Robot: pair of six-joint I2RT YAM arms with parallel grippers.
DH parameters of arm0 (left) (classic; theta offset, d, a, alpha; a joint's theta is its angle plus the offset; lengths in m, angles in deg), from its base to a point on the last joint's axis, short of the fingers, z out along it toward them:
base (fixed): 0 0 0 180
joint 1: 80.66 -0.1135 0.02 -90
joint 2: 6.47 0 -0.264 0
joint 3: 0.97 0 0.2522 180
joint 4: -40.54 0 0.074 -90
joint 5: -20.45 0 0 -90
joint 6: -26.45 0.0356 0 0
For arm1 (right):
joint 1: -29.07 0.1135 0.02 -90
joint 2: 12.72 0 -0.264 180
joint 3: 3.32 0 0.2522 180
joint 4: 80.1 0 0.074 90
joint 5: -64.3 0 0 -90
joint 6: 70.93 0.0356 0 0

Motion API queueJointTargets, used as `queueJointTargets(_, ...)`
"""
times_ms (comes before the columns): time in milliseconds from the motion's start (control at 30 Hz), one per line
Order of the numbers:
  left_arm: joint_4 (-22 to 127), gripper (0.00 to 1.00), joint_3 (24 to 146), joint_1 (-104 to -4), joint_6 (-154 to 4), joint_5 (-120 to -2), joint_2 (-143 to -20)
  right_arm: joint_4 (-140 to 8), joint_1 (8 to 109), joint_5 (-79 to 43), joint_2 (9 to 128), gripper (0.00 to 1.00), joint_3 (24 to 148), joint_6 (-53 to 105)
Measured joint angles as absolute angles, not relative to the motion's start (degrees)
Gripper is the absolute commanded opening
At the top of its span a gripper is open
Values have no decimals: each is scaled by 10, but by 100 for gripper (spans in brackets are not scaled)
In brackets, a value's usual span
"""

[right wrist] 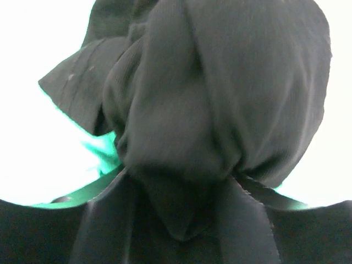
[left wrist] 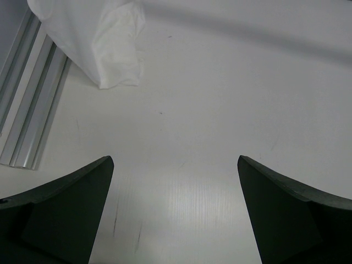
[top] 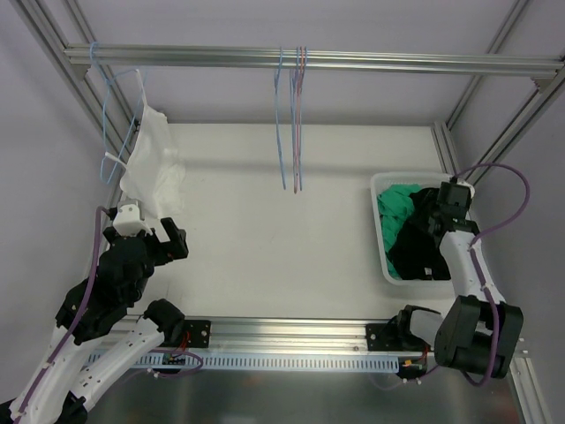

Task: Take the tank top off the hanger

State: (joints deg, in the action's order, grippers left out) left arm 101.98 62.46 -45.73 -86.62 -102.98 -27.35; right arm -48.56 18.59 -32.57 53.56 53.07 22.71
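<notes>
A white tank top (top: 154, 163) hangs on a blue wire hanger (top: 108, 115) from the left end of the top rail, its hem drooping onto the table. My left gripper (top: 163, 231) sits just in front of that hem, open and empty. In the left wrist view the tank top (left wrist: 104, 38) lies at the upper left, well beyond the left gripper (left wrist: 175, 159). My right gripper (top: 434, 214) is down in the bin. Its fingers (right wrist: 104, 220) stand apart, with a fold of a black garment (right wrist: 220, 82) lying between them.
A white bin (top: 375, 221) at the right holds the black garment (top: 415, 252) and a green one (top: 397, 208). Several empty wire hangers (top: 291, 115) hang from the middle of the rail (top: 397, 62). An aluminium frame rail (left wrist: 27, 110) runs along the table's left edge.
</notes>
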Motion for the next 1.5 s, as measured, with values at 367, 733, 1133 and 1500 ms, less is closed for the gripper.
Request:
queueJointTargets(367, 1017, 99, 625, -460, -866, -1031, -290, -389, 186, -335, 451, 96, 645, 219)
queueJointTargets(733, 1006, 99, 630, -622, -867, -965, -388, -280, 255, -299, 328, 99, 760, 156)
queueJointTargets(1133, 1001, 99, 635, -661, -834, -921, -336, -103, 363, -331, 126, 100, 808, 81)
queueJointTargets(1500, 996, 99, 615, -661, -832, -903, -269, -66, 366, -313, 17, 99, 713, 79)
